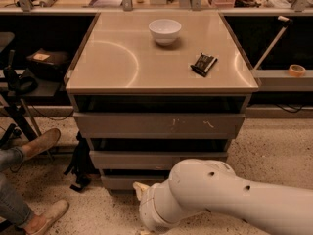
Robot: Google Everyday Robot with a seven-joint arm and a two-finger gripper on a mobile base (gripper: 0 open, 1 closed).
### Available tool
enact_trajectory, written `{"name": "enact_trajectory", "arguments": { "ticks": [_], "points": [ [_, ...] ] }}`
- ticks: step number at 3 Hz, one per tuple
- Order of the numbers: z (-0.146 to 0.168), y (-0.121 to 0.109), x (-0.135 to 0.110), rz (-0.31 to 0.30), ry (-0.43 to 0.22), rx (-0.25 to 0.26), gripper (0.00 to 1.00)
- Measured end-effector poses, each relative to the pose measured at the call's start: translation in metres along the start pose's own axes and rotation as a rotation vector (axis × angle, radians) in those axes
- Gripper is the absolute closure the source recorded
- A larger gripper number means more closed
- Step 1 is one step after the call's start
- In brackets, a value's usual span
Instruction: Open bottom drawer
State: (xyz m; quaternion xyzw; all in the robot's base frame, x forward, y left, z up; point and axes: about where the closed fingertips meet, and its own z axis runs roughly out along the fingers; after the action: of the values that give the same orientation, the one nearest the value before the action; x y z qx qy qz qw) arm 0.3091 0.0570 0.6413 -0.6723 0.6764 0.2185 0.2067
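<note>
No word, number or brand could be read on the grey three-drawer cabinet (161, 126). A pale tag (41, 56) on the dark case (55, 68) at left was too small to make out. The cream two-finger gripper (141, 210), fingers spread, hung low before the plain grey bottom drawer (122, 181).
</note>
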Motion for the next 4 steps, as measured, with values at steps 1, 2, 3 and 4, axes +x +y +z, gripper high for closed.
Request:
{"name": "enact_trajectory", "arguments": {
  "ticks": [1,2,3,4],
  "points": [
    [-0.017,-0.002,0.013,0.027,0.027,0.052,0.00],
    [-0.069,-0.003,0.081,0.185,0.146,0.221,0.00],
    [-0.133,0.003,0.155,0.406,0.181,0.448,0.00],
    [-0.152,0.016,0.180,0.489,0.184,0.502,0.00]
  ]
}}
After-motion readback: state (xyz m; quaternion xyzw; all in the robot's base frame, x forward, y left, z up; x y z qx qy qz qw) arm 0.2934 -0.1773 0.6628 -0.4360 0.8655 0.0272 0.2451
